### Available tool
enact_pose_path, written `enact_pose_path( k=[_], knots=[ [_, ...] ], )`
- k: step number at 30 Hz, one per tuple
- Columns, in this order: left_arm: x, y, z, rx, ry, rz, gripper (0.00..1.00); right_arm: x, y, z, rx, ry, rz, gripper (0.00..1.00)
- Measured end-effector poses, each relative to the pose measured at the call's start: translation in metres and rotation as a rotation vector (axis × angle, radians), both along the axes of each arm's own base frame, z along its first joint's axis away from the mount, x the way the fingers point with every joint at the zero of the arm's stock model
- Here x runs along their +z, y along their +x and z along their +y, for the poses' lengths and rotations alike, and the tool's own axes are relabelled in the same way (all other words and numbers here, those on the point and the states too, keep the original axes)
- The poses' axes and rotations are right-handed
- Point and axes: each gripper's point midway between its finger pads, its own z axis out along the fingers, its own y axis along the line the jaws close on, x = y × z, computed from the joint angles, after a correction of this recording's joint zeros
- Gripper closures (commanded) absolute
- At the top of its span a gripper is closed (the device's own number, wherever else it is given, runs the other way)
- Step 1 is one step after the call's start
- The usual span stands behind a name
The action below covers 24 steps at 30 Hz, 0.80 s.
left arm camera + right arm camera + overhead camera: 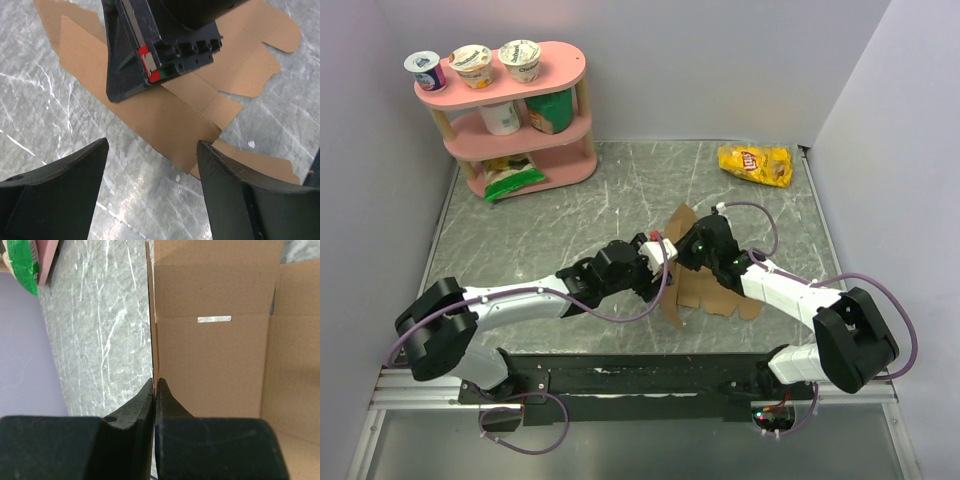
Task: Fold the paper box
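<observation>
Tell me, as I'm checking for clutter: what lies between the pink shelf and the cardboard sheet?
Only bare table, seen in the top view, separates the pink shelf from the paper box.

The left gripper point(658, 252) and right gripper point(687, 250) sat close together over the flat box point(695, 297) on the table point(570, 210). A chip bag point(756, 164) lay back right and a pink shelf point(565, 68) stood back left.

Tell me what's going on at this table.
Two robot arms are working on a brown paper box, which lies as a mostly flat sheet in the middle of the table. The right gripper is shut on one edge of the sheet, pinching a thin flap between its fingers. The left gripper is open, hovering over another edge and holding nothing. The box is not yet formed.
</observation>
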Motion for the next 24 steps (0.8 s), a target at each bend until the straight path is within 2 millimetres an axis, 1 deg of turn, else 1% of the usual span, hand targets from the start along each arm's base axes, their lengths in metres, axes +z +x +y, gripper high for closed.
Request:
enact_pose_path(
  k=[2,4,5,6,9,11,16,19,24],
  knots=[
    [0.001,0.002,-0.003,0.007,-0.007,-0.015,0.21,0.000,0.000,0.000,0.000,-0.001,0.002,0.95],
    [0.002,0.005,-0.006,0.018,-0.014,-0.037,0.17,0.000,0.001,-0.002,-0.005,-0.001,0.002,0.95],
    [0.003,0.007,-0.006,0.021,-0.018,-0.049,0.17,0.000,0.002,-0.003,-0.008,-0.001,0.002,0.96],
    [0.004,0.009,-0.007,0.026,-0.025,-0.060,0.16,0.000,0.002,-0.003,-0.010,0.000,0.003,0.99],
    [0.007,0.011,-0.011,0.029,-0.039,-0.079,0.14,-0.001,0.002,-0.003,-0.012,0.002,0.005,1.00],
    [0.005,0.012,-0.013,0.026,-0.041,-0.083,0.15,-0.002,0.001,-0.004,-0.014,-0.001,0.010,1.00],
    [0.003,0.011,-0.019,0.015,-0.040,-0.098,0.19,-0.006,0.001,-0.011,-0.026,-0.016,0.038,1.00],
    [0.006,0.013,-0.018,0.035,-0.054,-0.116,0.20,-0.003,0.004,-0.016,-0.034,-0.022,0.048,1.00],
    [-0.001,0.018,-0.009,0.087,-0.041,-0.123,0.17,0.008,0.012,-0.025,-0.031,-0.034,0.051,1.00]
  ],
)
